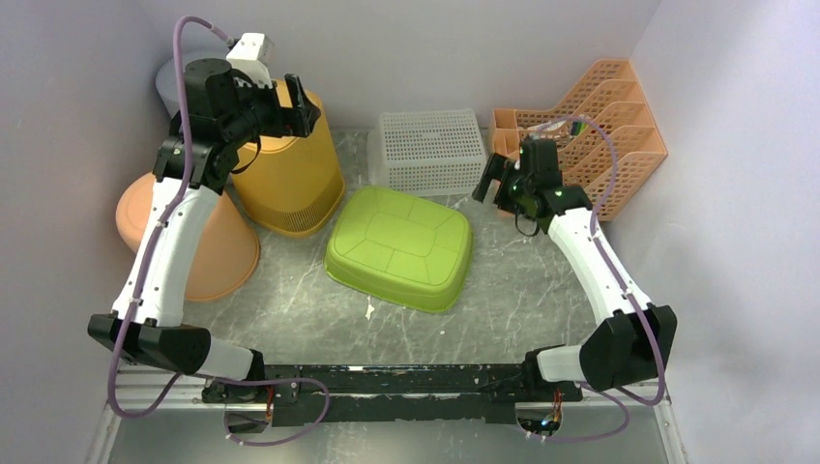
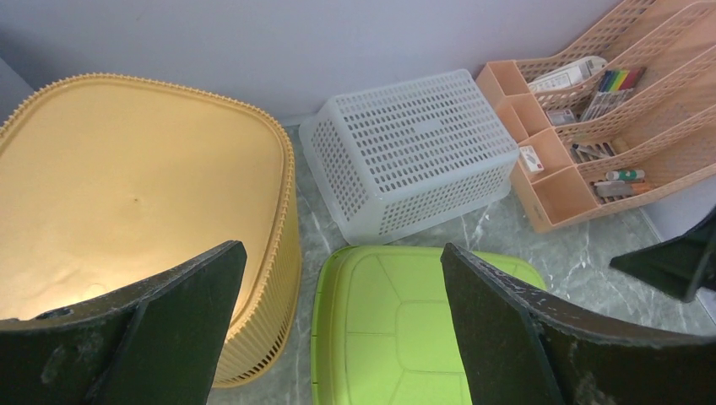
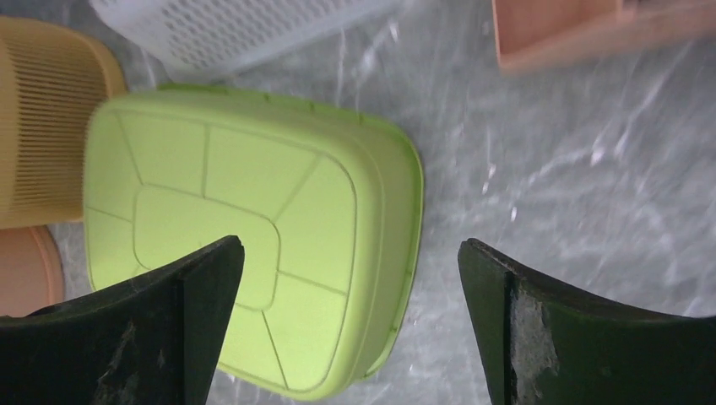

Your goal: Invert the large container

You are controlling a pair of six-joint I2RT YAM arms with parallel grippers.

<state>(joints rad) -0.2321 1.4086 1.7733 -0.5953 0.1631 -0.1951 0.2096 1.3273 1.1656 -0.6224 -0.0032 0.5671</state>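
Found green container (image 1: 401, 246) mid table (image 1: 541, 290), bottom-up, w/ rim down on the marble and panelled base facing the ceiling. Saw nothing gripping or touching it. Noted yellow basket (image 1: 290, 179) just left of it, also w/ solid base up per L wrist cam. Placed orange bucket (image 1: 198, 237) further left, right beside the basket; couldn't tell if touching. Spotted white mesh crate (image 1: 430, 150) just far of the container, close to back wall. Spotted orange file rack (image 1: 590, 130) in far-right corner, w/ pens & small bits in its front trays. Logged L gripper (image 1: 298, 108) up high at far left, over the yellow basket, w/ jaws spread wide & nothing between them. Logged R gripper (image 1: 495, 182) hovering off the container's far-right corner, near the crate's right end, w/ jaws likewise wide apart & empty. Per R wrist cam, looked down past both fingers onto container's right side & bare marble. Marked pale speck (image 1: 370, 311) on table just near of the container; couldn't tell what.
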